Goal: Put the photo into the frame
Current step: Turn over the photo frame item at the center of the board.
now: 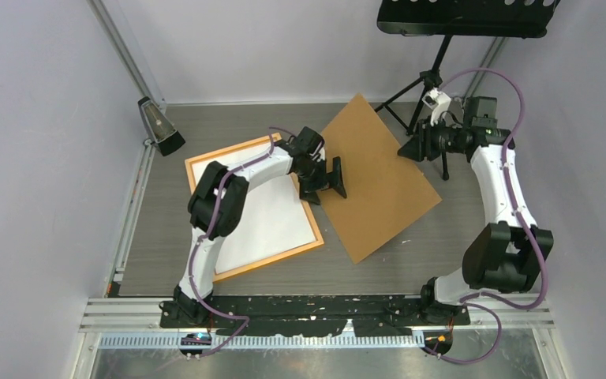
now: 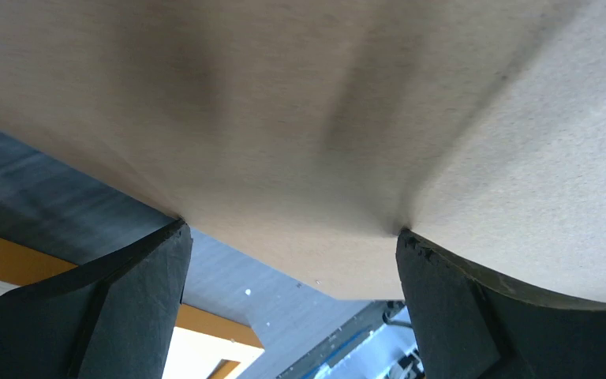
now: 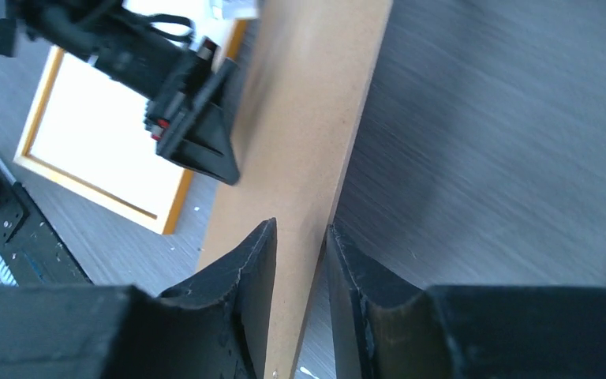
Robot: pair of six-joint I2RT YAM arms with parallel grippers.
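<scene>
our right tool straddles the brown board's far right edge, jaws narrow; we cannot tell if it grips. our left tool gapes empty over the board's left edge. the frame, with the photo white side up inside, lies just left.

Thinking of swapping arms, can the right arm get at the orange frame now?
Probably not easily: the frame lies on the left side, the left arm stretches over it, the brown board lies between, and the right gripper sits at that board's edge.
</scene>
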